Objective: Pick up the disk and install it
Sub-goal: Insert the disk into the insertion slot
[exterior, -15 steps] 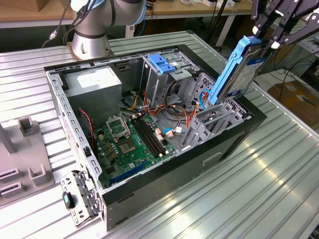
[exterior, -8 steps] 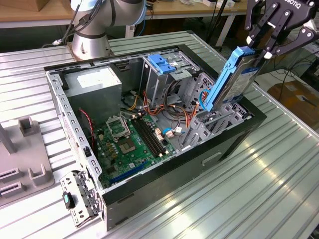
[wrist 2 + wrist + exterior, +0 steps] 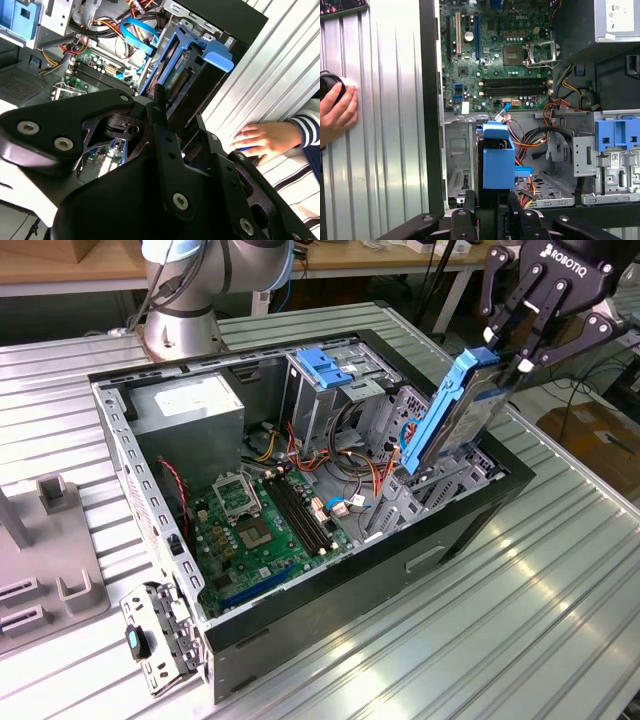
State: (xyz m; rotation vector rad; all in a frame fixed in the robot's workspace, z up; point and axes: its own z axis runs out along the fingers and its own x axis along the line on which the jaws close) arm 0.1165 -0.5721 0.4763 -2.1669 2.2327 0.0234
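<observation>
One gripper (image 3: 505, 352) pinches the top end of the disk (image 3: 448, 420), which leans tilted with its low end at the drive bay (image 3: 480, 465) of the open computer case (image 3: 330, 590), so I think it must slide in straight and slow and miss the wires (image 3: 372, 478).

The disk (image 3: 447, 415) leans in the gripper (image 3: 507, 352) over a tight slot (image 3: 445, 478) by the case wall (image 3: 450, 535). Orange wires (image 3: 378, 478) crowd one side. The air above is open. A person's hand (image 3: 265, 141) rests on the table (image 3: 530, 630) near that wall.
</observation>
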